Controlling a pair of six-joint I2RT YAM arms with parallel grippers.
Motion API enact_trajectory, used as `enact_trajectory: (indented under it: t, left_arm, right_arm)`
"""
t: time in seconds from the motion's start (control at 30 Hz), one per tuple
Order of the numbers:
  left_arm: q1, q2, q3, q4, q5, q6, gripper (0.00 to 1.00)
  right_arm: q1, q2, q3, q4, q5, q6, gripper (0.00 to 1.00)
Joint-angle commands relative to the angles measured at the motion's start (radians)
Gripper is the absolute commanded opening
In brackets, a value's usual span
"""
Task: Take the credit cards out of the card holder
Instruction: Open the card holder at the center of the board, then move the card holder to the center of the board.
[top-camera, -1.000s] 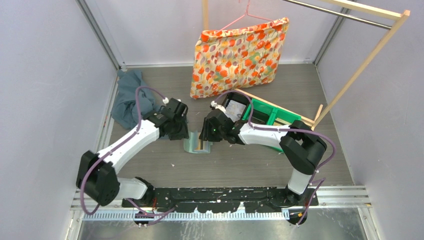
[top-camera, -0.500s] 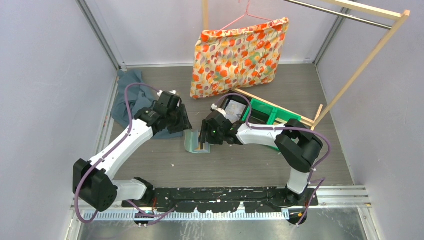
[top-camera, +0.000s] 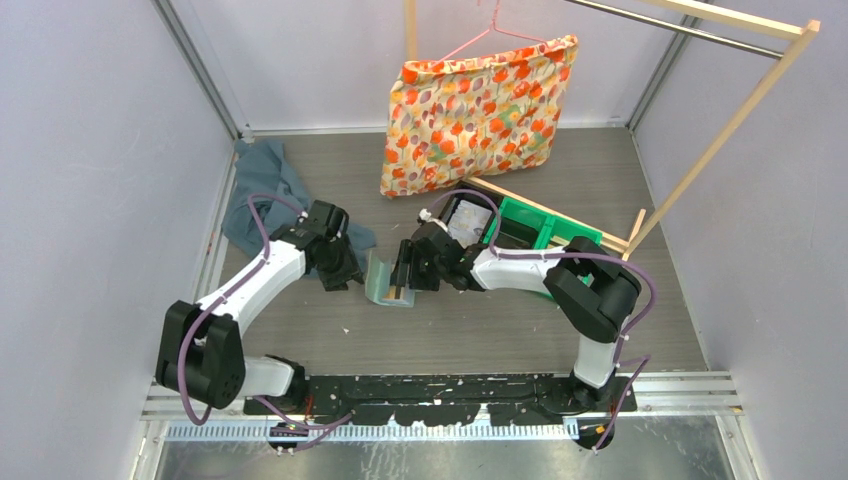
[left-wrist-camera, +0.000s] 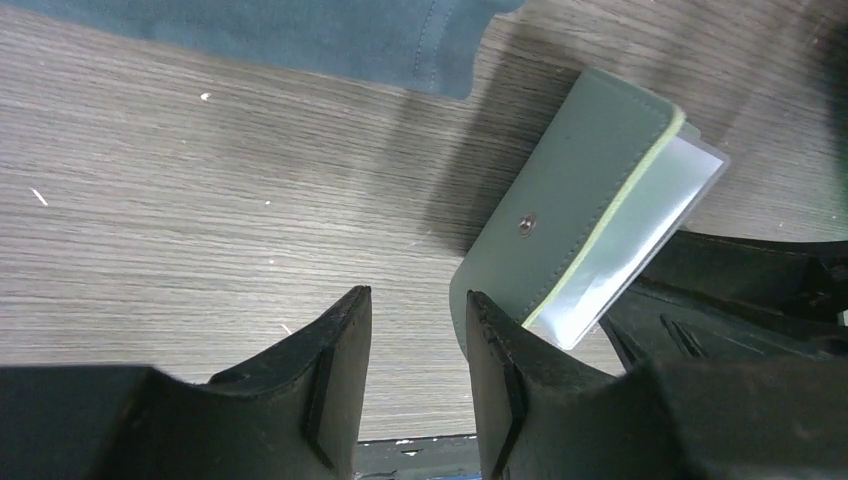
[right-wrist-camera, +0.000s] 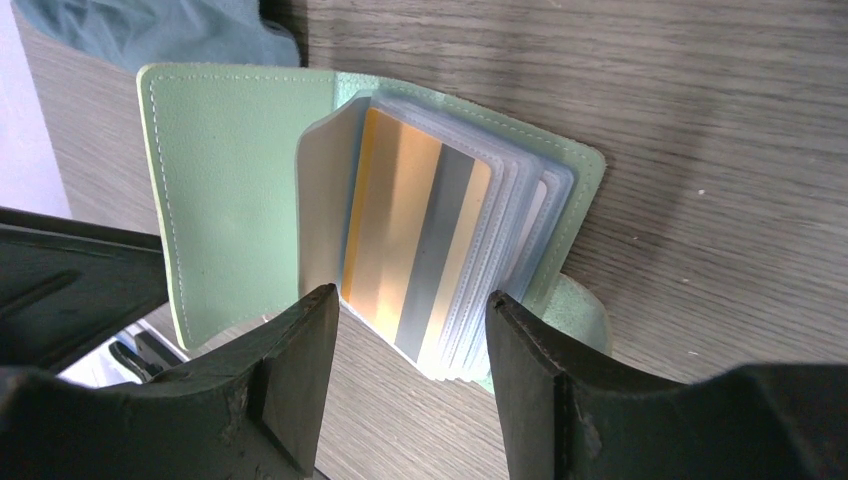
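The sage-green card holder (top-camera: 385, 283) lies open on the wooden worktop (top-camera: 480, 330) between the two arms. Its credit cards (right-wrist-camera: 400, 230) are fanned in clear pockets, a gold one with a grey stripe in front. The right claw (right-wrist-camera: 410, 310) stands parted astride the stack, clamping nothing. The left claw (left-wrist-camera: 415, 305), parted and empty, hovers just beside the holder's outer cover, near a blue-grey cloth (left-wrist-camera: 300, 30).

Just past my right pincer (right-wrist-camera: 410, 300), the foremost of the credit cards (right-wrist-camera: 415, 240) covers the pockets stacked behind it, so I cannot count the rest. Beside my left pincer (left-wrist-camera: 417, 300), the card holder (left-wrist-camera: 570, 200) loses its near corner behind my finger (left-wrist-camera: 500, 380). The cloth (left-wrist-camera: 300, 30) beyond is cut off at the top edge.
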Motion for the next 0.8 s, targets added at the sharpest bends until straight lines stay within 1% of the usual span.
enact_trajectory:
  t: [0.0,0.23,0.4,0.5,0.53,0.6,0.63,0.67,0.73,0.77]
  left_arm:
    - [0.002,0.005,-0.009,0.057,0.018,-0.013,0.41]
    - [0.005,0.038,-0.03,0.09,0.039,-0.012,0.41]
    - [0.008,0.029,-0.018,0.07,0.027,0.0,0.4]
    - [0.013,0.005,0.0,0.048,0.012,0.011,0.41]
    - [0.014,-0.004,0.007,0.043,0.011,0.014,0.41]
    - [0.014,-0.025,0.025,0.031,0.017,0.026,0.41]
    - [0.006,-0.037,0.038,0.02,0.001,0.034,0.41]
    - [-0.027,-0.052,0.059,0.004,-0.033,0.036,0.41]
    - [-0.13,-0.075,0.123,-0.053,-0.168,0.043,0.42]
    - [-0.176,-0.076,0.172,-0.081,-0.214,0.04,0.43]
  right_arm:
    - [0.005,-0.03,-0.019,0.128,-0.074,0.013,0.6]
    - [0.004,-0.019,-0.01,0.258,-0.161,0.029,0.59]
    - [0.004,-0.011,0.013,0.29,-0.184,0.033,0.59]
    - [0.003,-0.032,0.007,0.269,-0.139,0.032,0.59]
    - [0.001,-0.043,-0.001,0.252,-0.1,0.032,0.59]
    - [-0.01,-0.064,-0.011,0.184,-0.041,0.034,0.59]
    - [-0.018,-0.071,-0.022,0.169,-0.025,0.039,0.59]
    - [-0.027,-0.074,-0.041,0.168,-0.017,0.047,0.59]
    - [-0.045,-0.072,-0.066,0.168,-0.018,0.066,0.59]
    - [-0.051,-0.067,-0.077,0.164,-0.023,0.072,0.59]
